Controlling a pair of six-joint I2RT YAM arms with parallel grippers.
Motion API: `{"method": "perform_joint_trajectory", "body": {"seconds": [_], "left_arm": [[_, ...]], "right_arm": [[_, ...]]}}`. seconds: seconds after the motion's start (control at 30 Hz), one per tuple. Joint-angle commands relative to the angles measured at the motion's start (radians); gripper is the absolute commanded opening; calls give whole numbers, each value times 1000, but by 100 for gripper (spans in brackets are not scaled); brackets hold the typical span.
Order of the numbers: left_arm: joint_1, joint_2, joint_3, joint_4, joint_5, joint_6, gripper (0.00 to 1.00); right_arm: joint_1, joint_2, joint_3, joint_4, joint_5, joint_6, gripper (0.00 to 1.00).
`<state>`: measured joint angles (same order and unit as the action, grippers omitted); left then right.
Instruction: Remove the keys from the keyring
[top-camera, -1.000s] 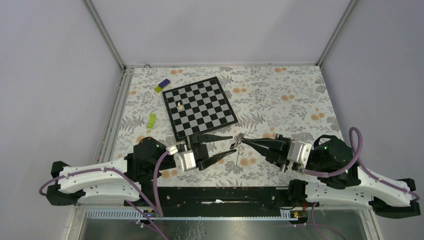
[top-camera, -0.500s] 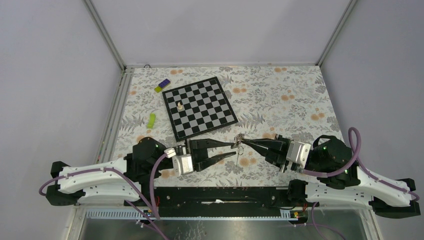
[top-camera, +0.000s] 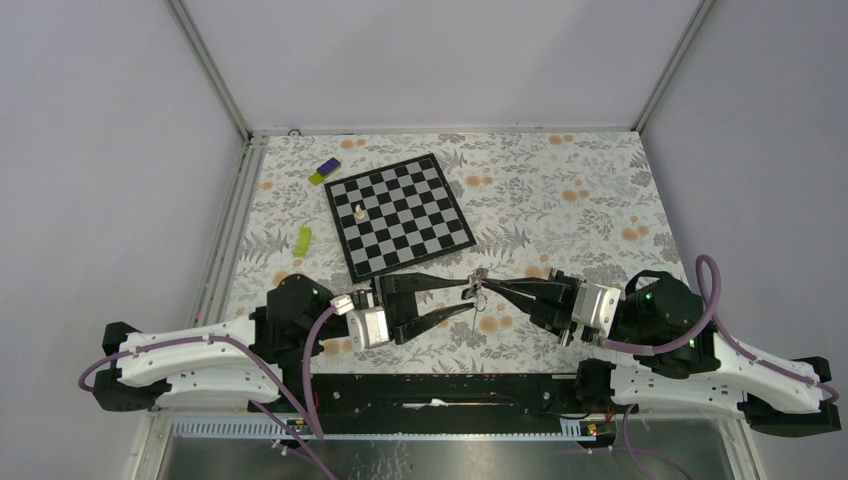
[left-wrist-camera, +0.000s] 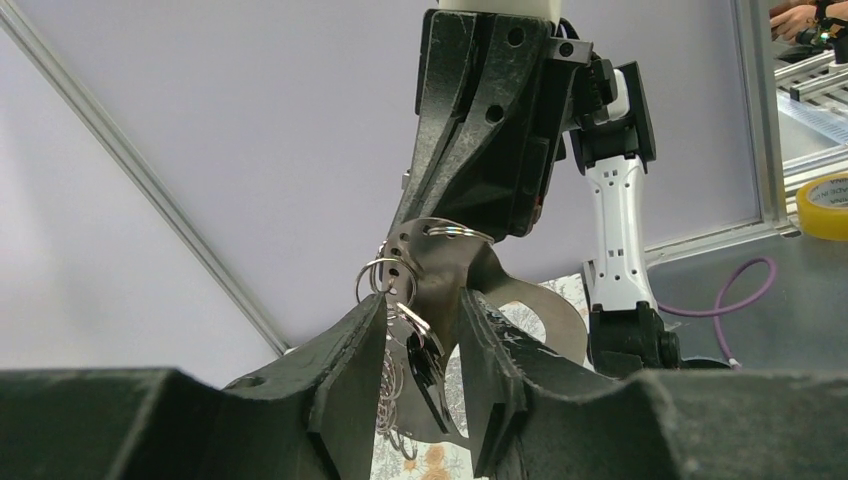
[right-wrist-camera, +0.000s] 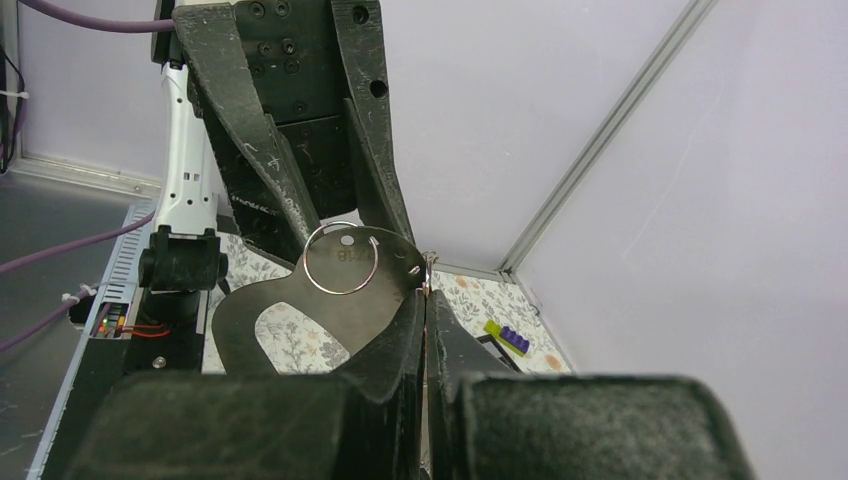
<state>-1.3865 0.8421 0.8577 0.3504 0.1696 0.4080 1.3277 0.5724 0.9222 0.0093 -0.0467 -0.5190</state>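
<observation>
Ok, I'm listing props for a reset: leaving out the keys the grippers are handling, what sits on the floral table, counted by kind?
chessboard: 1
white chess piece: 1
toy blocks: 2, the purple-and-yellow brick and the green block
Total: 4

You'll find almost nothing to read, only a few faint stamped characters on the flat metal plate (right-wrist-camera: 350, 315), seen through the keyring (right-wrist-camera: 307, 265) in the right wrist view, too small and dim to make out, and some lettering on the yellow tape roll's core.
</observation>
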Motion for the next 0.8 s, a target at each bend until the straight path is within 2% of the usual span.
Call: {"method": "perform_joint_trajectory", "body": {"seconds": [0.0, 0.77], "left_arm": [[0, -5, 27, 67, -27, 11, 38], [0, 13, 20, 93, -45, 29, 42]], "right_arm": [[1, -2, 14, 37, -19, 8, 0], [1, 20, 21, 25, -52, 14, 0]]}}
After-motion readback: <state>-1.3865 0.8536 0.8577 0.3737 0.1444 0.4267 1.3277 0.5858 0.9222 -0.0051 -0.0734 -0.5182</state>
